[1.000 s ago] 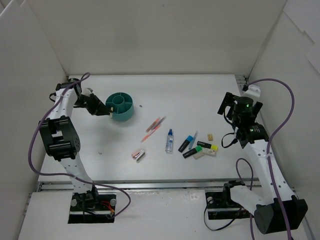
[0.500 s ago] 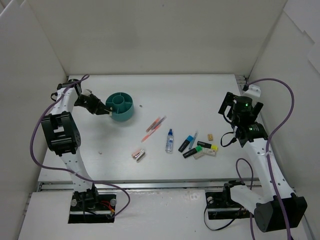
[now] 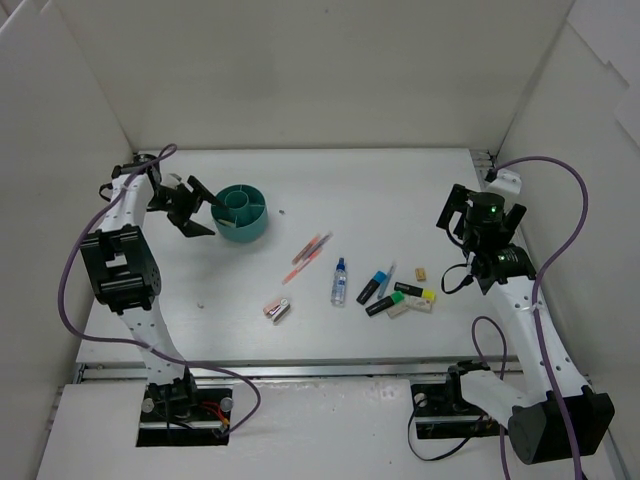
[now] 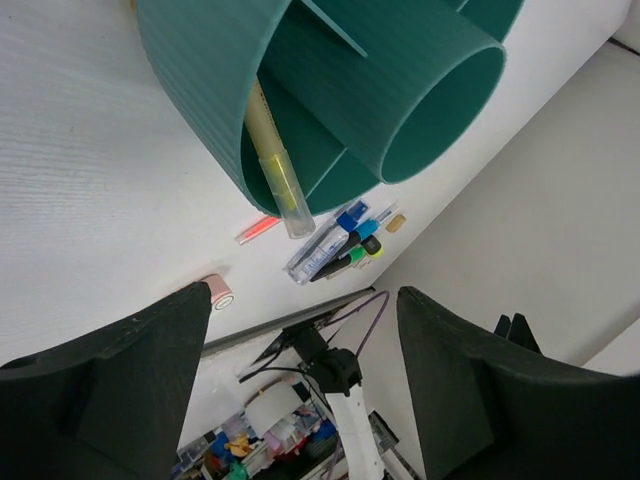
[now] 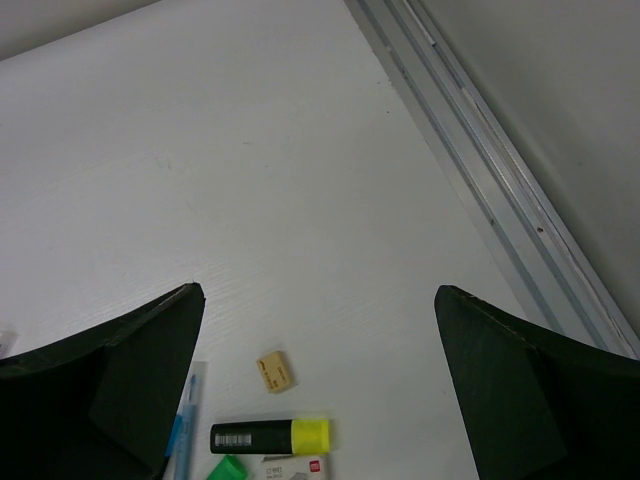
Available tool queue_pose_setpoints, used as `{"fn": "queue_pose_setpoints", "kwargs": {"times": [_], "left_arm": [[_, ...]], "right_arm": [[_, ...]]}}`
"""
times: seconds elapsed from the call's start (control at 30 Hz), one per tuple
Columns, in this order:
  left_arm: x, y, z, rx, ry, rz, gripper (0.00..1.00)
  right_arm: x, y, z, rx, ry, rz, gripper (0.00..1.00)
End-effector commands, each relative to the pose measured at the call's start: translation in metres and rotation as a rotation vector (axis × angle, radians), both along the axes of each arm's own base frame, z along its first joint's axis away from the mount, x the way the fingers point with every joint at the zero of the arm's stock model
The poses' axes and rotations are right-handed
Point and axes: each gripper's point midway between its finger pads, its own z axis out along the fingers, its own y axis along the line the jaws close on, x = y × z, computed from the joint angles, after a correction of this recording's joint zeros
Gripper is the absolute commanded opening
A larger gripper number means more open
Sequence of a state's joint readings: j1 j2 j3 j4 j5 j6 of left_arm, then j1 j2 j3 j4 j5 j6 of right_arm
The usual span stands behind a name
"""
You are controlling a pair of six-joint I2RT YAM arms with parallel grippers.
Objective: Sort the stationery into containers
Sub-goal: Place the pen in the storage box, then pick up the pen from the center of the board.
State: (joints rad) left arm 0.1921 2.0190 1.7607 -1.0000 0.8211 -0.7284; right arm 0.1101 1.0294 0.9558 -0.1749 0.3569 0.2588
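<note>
The teal tub (image 3: 243, 213) stands at the back left, and in the left wrist view the tub (image 4: 330, 90) holds a yellow pen (image 4: 272, 160) leaning in one compartment. My left gripper (image 3: 199, 208) is open just left of the tub, with nothing between its fingers (image 4: 120, 380). Loose on the table lie pink and orange pens (image 3: 308, 252), a blue-capped bottle (image 3: 339, 281), a blue highlighter (image 3: 375, 286), a yellow highlighter (image 5: 270, 437), a tan eraser (image 5: 274, 371) and two pink and silver batteries. My right gripper (image 5: 317, 292) hangs open above the table, past the tan eraser.
White walls enclose the table on three sides. A metal rail (image 5: 500, 190) runs along the right edge near my right gripper. A light blue pen (image 5: 183, 430), a green highlighter (image 5: 230, 468) and a white eraser (image 3: 415, 305) lie beside the yellow highlighter.
My left gripper, shut at the tub's left rim before, has opened wide and still sits beside the tub. The right arm has not moved.
</note>
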Motion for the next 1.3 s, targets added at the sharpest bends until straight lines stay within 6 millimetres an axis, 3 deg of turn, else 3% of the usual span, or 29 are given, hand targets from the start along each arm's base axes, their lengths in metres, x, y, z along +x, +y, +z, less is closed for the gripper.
{"fn": "queue_pose_setpoints", "kwargs": {"times": [0.0, 0.07, 0.13, 0.2, 0.23, 0.3, 0.33, 0.4, 0.43, 0.57, 0.77, 0.87, 0.97, 1.1, 1.27], "left_arm": [[-0.001, 0.008, 0.066, 0.088, -0.211, -0.005, 0.72], [-0.006, 0.009, 0.075, 0.185, -0.252, -0.019, 0.80], [-0.014, 0.001, 0.104, 0.261, -0.384, -0.052, 0.84], [-0.019, -0.001, 0.111, 0.362, -0.459, -0.067, 0.99], [-0.025, -0.020, 0.132, 0.415, -0.588, -0.131, 1.00], [-0.035, -0.021, 0.141, 0.603, -0.656, -0.134, 1.00], [-0.045, -0.049, 0.142, 0.665, -0.698, -0.215, 1.00], [-0.050, -0.044, 0.138, 0.905, -0.715, -0.232, 0.99], [-0.057, -0.065, 0.137, 0.949, -0.761, -0.318, 1.00], [-0.053, -0.104, 0.116, 0.933, -0.817, -0.481, 1.00], [-0.020, -0.149, 0.089, 1.018, -0.880, -0.673, 1.00], [-0.009, -0.181, 0.060, 1.100, -0.914, -0.801, 0.99], [0.005, -0.196, 0.042, 1.117, -0.918, -0.854, 1.00], [0.027, -0.194, 0.019, 1.088, -0.866, -0.833, 0.98], [0.037, -0.209, -0.013, 1.061, -0.896, -0.913, 0.96]], "right_arm": [[0.008, 0.002, 0.017, 0.001, -0.074, 0.019, 0.98], [0.011, 0.007, 0.016, 0.005, -0.068, 0.047, 0.98], [0.013, 0.013, 0.015, 0.001, -0.061, 0.076, 0.98], [0.016, 0.027, 0.012, 0.000, -0.046, 0.127, 0.98], [0.018, 0.031, 0.012, -0.014, -0.039, 0.147, 0.98], [0.024, 0.050, 0.006, -0.020, -0.014, 0.200, 0.98], [0.026, 0.058, 0.002, -0.019, 0.004, 0.224, 0.98], [0.032, 0.076, -0.006, -0.019, 0.057, 0.271, 0.98], [0.029, 0.080, -0.012, -0.026, 0.098, 0.278, 0.98], [0.022, 0.086, -0.014, 0.003, 0.124, 0.267, 0.98], [-0.015, 0.073, -0.004, 0.071, 0.049, 0.217, 0.98], [-0.027, 0.069, -0.006, 0.113, 0.027, 0.192, 0.98], [-0.033, 0.066, -0.011, 0.134, 0.040, 0.185, 0.98], [-0.035, 0.073, -0.022, 0.132, 0.091, 0.233, 0.98], [-0.032, 0.075, -0.031, 0.125, 0.140, 0.245, 0.98]]}}
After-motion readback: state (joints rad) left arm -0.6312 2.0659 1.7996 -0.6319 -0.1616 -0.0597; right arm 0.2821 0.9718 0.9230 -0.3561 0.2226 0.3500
